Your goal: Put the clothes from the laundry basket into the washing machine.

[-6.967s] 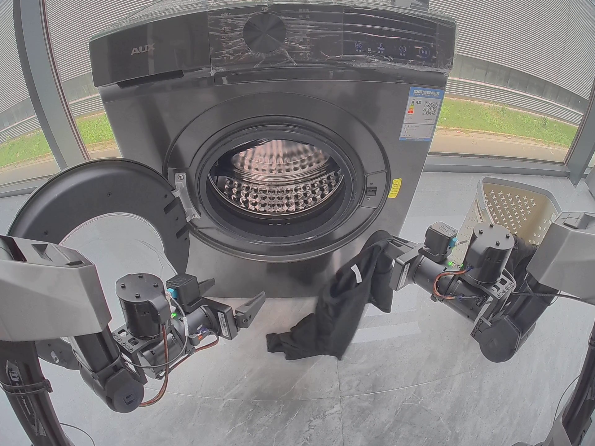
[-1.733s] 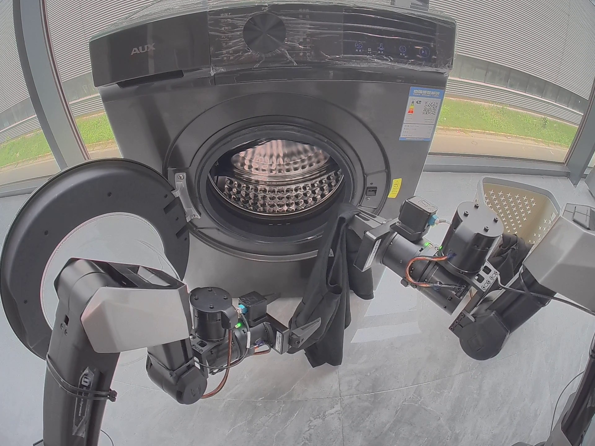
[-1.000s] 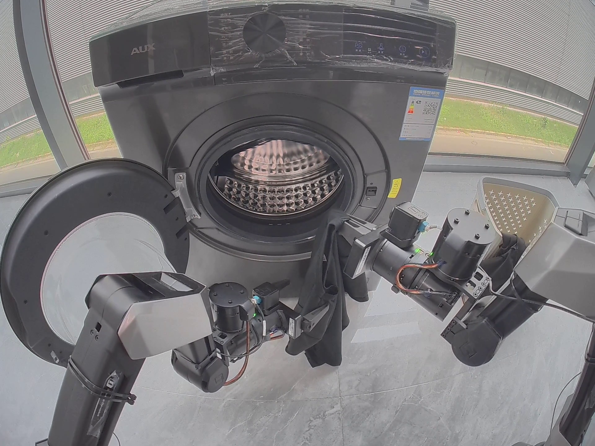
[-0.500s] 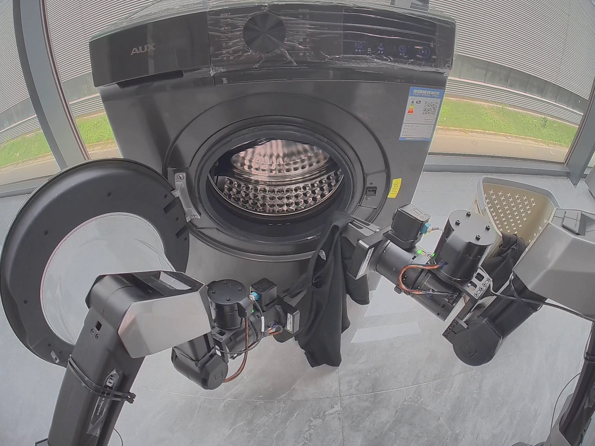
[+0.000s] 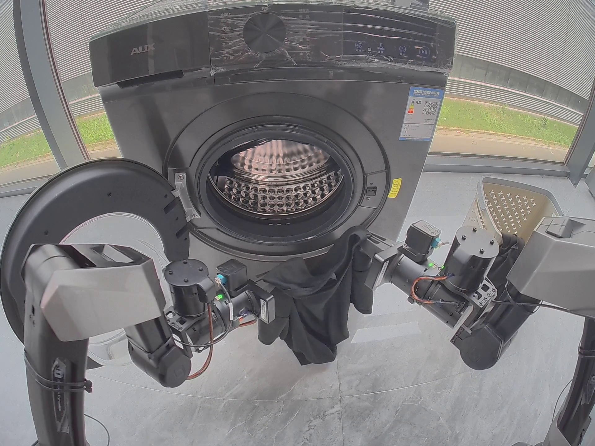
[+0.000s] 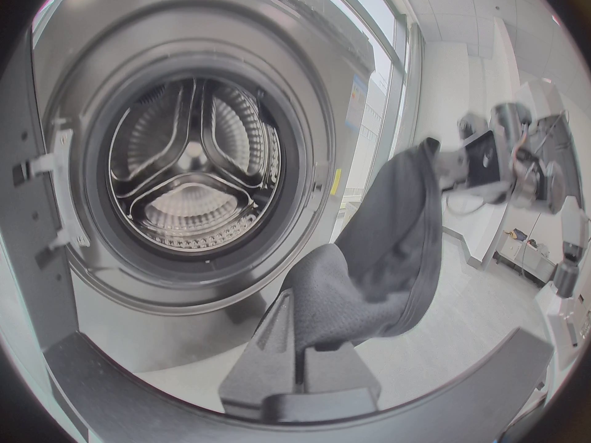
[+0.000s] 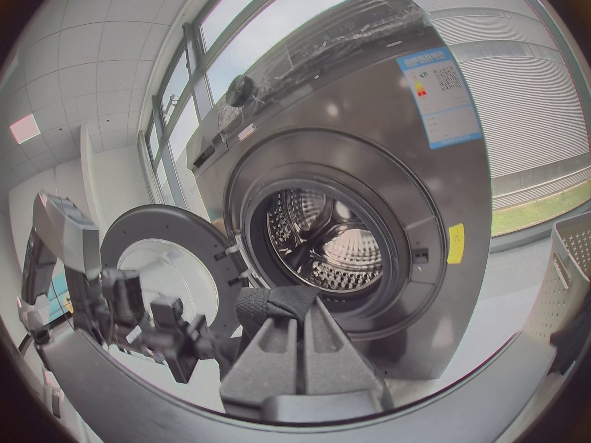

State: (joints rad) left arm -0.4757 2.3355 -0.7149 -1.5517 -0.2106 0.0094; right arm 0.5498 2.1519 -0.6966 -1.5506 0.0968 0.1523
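A black garment (image 5: 316, 298) hangs stretched between my two grippers, just below the washing machine's open drum (image 5: 277, 176). My left gripper (image 5: 273, 295) is shut on its lower left part, and the cloth (image 6: 375, 266) rises from between the fingers (image 6: 271, 346). My right gripper (image 5: 365, 246) is shut on the upper right corner, a fold of cloth (image 7: 274, 303) bunched at its fingertips. The drum (image 6: 191, 167) shows bare metal inside. The cream laundry basket (image 5: 517, 209) stands at the right, with dark clothes (image 5: 511, 249) in it behind my right arm.
The round door (image 5: 93, 218) hangs open to the left of the drum, close behind my left arm. Grey tiled floor (image 5: 347, 391) lies in front of the machine. Windows and a metal frame (image 5: 28, 63) stand behind it.
My left gripper closed on the hanging garment and pulled its lower part left and up, spreading the cloth. My right gripper, still holding the top, dropped slightly and drew back to the right.
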